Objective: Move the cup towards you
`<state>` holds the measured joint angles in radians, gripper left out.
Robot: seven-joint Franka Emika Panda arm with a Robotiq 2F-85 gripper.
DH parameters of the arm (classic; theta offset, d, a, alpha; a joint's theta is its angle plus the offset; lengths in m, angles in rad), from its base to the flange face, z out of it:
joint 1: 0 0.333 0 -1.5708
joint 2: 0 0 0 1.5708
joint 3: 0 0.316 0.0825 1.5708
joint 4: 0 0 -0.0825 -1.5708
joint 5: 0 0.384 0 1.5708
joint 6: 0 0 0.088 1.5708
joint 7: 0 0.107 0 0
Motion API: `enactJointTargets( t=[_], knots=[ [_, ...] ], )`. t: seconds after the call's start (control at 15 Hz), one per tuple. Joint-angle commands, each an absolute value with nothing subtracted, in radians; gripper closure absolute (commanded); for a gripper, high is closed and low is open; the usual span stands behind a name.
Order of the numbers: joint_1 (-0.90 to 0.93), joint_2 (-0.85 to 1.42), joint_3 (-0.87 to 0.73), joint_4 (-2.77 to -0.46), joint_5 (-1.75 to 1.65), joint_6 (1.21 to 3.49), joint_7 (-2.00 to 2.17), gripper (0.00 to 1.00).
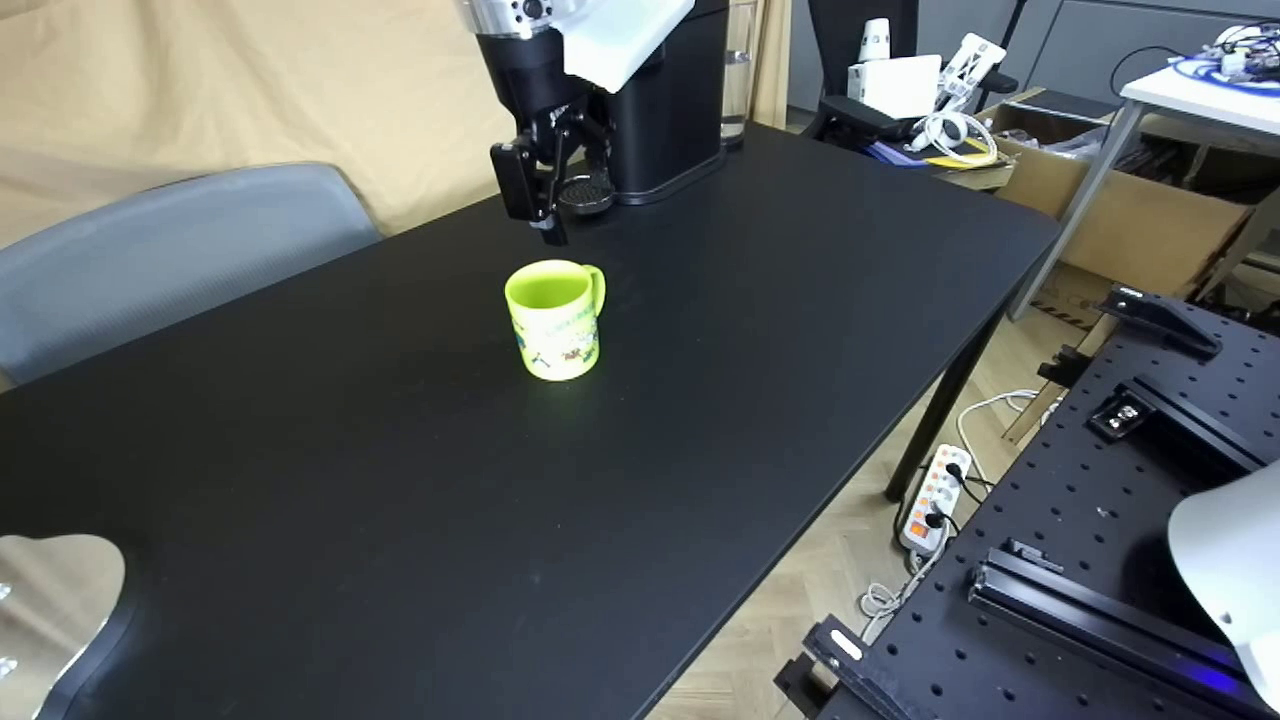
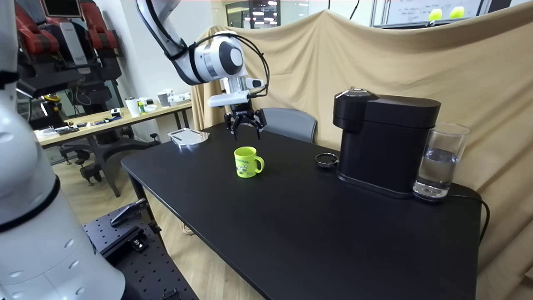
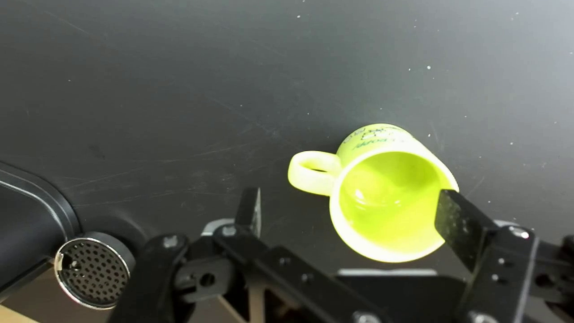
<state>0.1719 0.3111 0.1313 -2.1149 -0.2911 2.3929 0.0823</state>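
The cup, a lime-green mug with printed pictures on its side, stands upright on the black table in both exterior views [image 1: 557, 330] [image 2: 246, 166]. In the wrist view the cup [image 3: 390, 202] shows its inside, with its handle toward the left finger. My gripper [image 1: 535, 222] is open and empty, above the table and higher than the cup's rim. In an exterior view the gripper [image 2: 247, 136] has its fingers spread, pointing down. In the wrist view the gripper [image 3: 352, 208] has the cup nearer its right fingertip, which overlaps the rim; I cannot tell if they touch.
A black coffee machine [image 2: 387, 146] with a round drip tray [image 2: 327, 160] and a glass of water [image 2: 437, 171] stands on the table [image 2: 316, 233]. A shiny silver tray [image 2: 188, 136] lies at the opposite end. A grey chair [image 1: 180, 260] is behind the table.
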Motion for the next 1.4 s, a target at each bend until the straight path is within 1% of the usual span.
enactJointTargets(
  t=[0.0,0.4,0.73,0.8,0.87,0.93,1.0,1.33],
  knots=[
    [0.185,0.328,0.107,-2.107,-0.306,2.424,0.091,0.00],
    [0.173,0.433,0.097,-2.033,-0.284,2.468,0.012,0.00],
    [0.176,0.526,0.096,-1.950,-0.282,2.438,-0.053,0.00],
    [0.178,0.539,0.096,-1.935,-0.284,2.433,-0.066,0.25],
    [0.177,0.552,0.097,-1.922,-0.283,2.431,-0.079,0.26],
    [0.176,0.562,0.099,-1.911,-0.281,2.431,-0.092,0.32],
    [0.173,0.571,0.103,-1.902,-0.277,2.432,-0.108,0.40],
    [0.152,0.605,0.140,-1.868,-0.234,2.434,-0.223,0.74]
  ],
)
